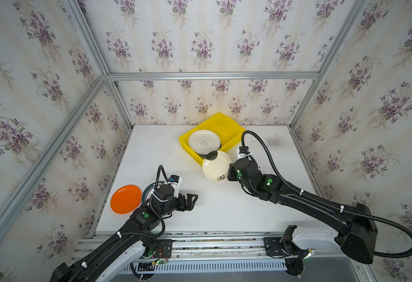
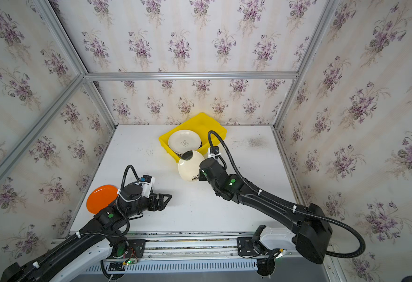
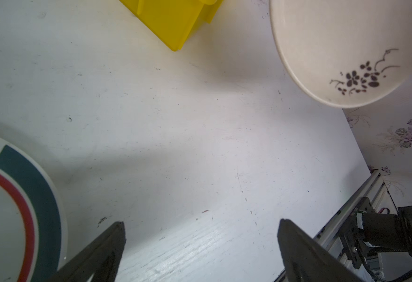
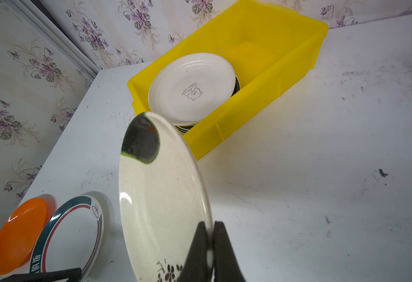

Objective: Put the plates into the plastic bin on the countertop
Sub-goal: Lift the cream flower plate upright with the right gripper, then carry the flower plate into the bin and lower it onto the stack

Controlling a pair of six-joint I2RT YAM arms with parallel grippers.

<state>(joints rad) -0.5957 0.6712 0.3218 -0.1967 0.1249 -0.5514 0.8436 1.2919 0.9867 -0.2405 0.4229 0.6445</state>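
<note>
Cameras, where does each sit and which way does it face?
Top views: high in front, looking down on the countertop; left arm, right arm show.
Left wrist: on its arm, faces over the countertop past the open left gripper.
Right wrist: behind the right gripper, shut on the cream plate, facing the plastic bin.
Shared: all show bin and plate.

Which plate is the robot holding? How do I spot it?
Find the bright yellow plastic bin at the back of the white table. Just in front, the right hand pinches a cream round plate by its rim, tilted. Only it has a black blotch and dark flowers.
</note>
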